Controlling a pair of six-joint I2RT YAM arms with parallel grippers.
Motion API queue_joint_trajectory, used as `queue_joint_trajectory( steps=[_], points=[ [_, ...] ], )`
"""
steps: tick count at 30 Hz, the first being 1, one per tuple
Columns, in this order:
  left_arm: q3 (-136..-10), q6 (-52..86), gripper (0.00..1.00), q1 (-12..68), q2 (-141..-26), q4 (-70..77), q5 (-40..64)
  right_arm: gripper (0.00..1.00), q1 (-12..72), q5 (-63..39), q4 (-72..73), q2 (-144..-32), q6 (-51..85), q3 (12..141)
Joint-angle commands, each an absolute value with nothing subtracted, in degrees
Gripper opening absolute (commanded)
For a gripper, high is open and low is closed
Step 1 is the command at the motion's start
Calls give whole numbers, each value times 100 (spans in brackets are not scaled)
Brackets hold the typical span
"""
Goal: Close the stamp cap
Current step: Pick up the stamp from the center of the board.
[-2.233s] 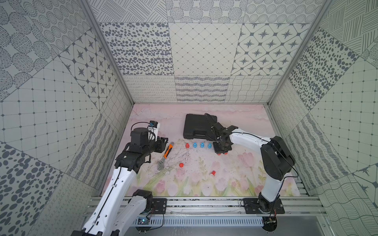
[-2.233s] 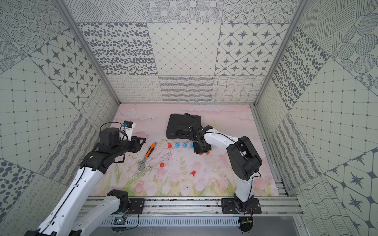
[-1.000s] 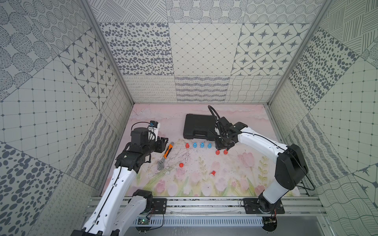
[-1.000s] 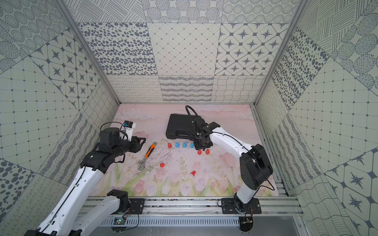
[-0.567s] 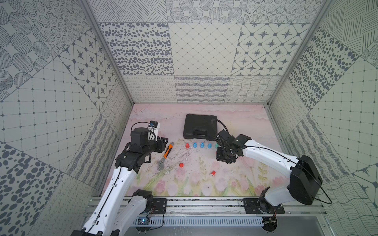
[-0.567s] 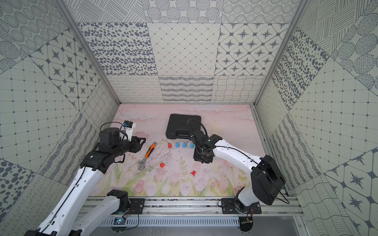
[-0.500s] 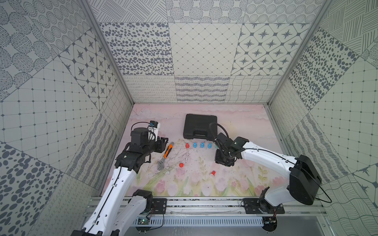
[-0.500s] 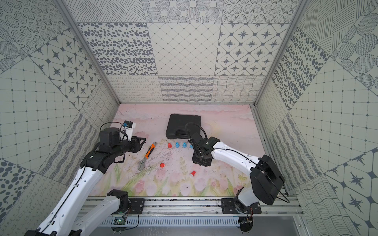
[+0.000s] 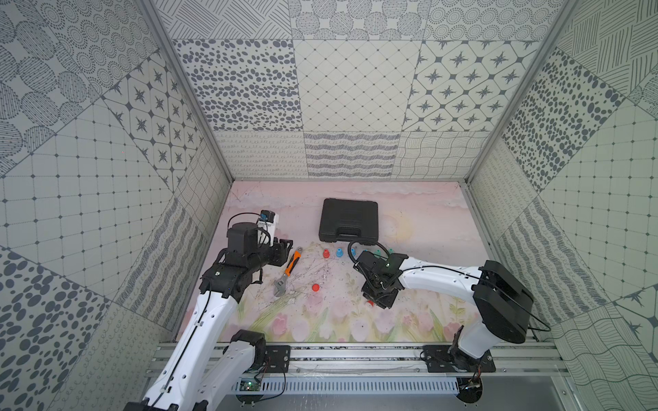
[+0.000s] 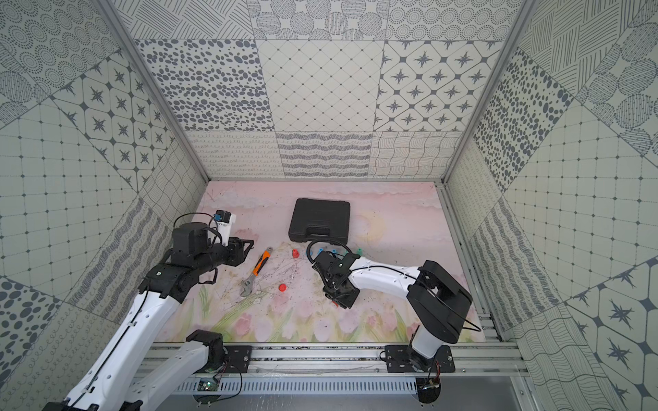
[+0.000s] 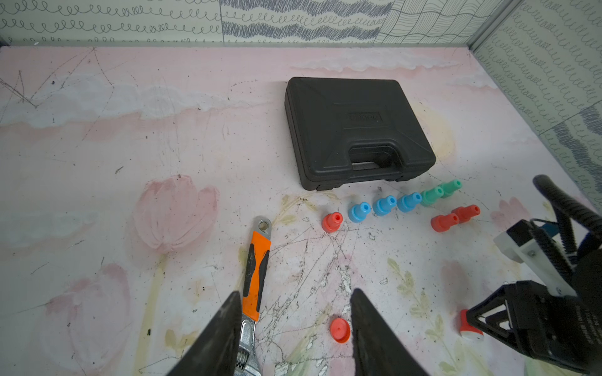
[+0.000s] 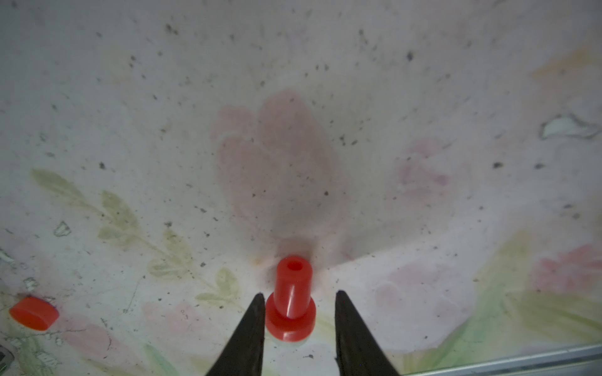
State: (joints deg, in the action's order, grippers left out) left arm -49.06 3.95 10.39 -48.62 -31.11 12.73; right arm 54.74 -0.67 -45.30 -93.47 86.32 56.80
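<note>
Near the front edge of the flowered tabletop (image 9: pixel 420 320), the right hand (image 12: pixel 299 293) was lowered over a red stamp (image 12: pixel 291 302). Its two fingers were parted to either side of the stamp's base, one close against it and the other standing clear, with no grip made. The loose red cap (image 9: pixel 315 287) lay well apart toward the left arm, near an orange-handled wrench (image 9: pixel 290 268). The left hand (image 11: pixel 296 292) hovered there, spread and empty. Beyond, a row of coloured stamps (image 11: pixel 382 205) stood before a closed black case (image 9: pixel 348 220).
</note>
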Motion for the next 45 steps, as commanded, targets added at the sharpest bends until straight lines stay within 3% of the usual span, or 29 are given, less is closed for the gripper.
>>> queue_joint_trajectory(
  steps=[1,27,36,40,45],
  points=[
    [-4915,318,54,1019,-4860,-3090,1329,37,5504,-7,-4278,-9463,9029,5565],
    [-4895,317,54,1014,-4904,-3065,1325,17,5493,-89,-3755,-9536,9360,5213],
    [-4758,827,54,1071,-5143,-2368,2341,13,5288,281,-3371,-8734,9430,5301],
    [-4711,1332,54,1350,-5321,-1966,2746,12,5148,550,-3110,-8336,9457,5464],
    [-4828,1683,54,2277,-5529,-1591,2449,11,5039,800,-2777,-8024,9489,5770]
  ],
)
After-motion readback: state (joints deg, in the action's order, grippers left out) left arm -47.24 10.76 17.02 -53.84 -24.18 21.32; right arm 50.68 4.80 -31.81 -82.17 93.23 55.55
